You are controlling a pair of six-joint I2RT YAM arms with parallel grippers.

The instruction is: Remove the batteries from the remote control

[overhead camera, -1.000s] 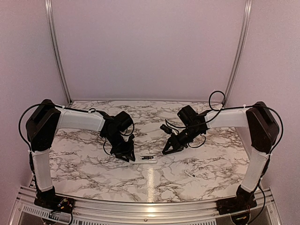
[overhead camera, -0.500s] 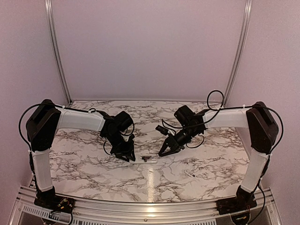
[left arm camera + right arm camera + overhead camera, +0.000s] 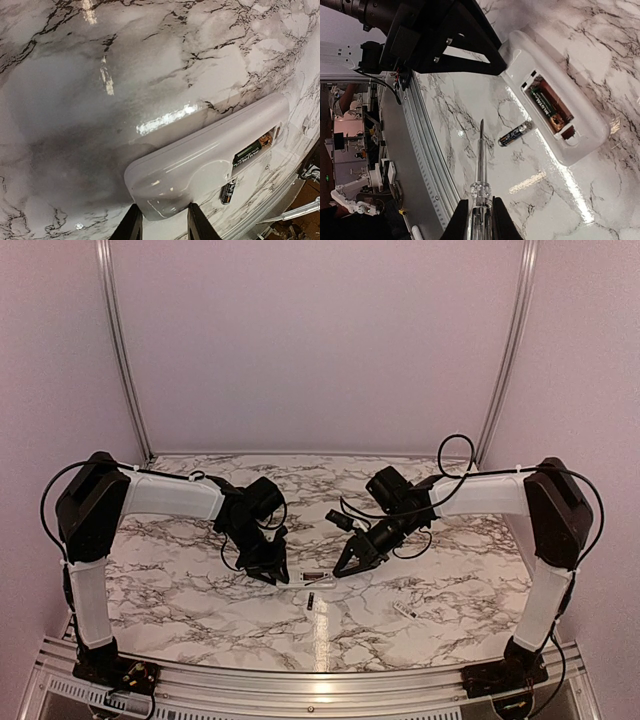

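- Near the middle of the desk (image 3: pixel 180 590), the remote (image 3: pixel 315 576) lies flat between the two pincers, with its open recess facing up.
- The left pincer (image 3: pixel 162 214) is clenched on one end of the remote, with a finger on each side.
- The right pincer (image 3: pixel 479 207) grasps a screwdriver (image 3: pixel 480 165) by its clear handle. The thin shaft points out ahead, and its tip is close to the loose battery (image 3: pixel 515 135).
- The seated battery (image 3: pixel 542 102) lies in the recess, alongside a reddish slot.
- The loose battery rests on the desk just beside the remote's long edge, on the side toward the arm bases.
- A small white chip (image 3: pixel 404 610) lies well apart from the remote, toward the right arm's base.
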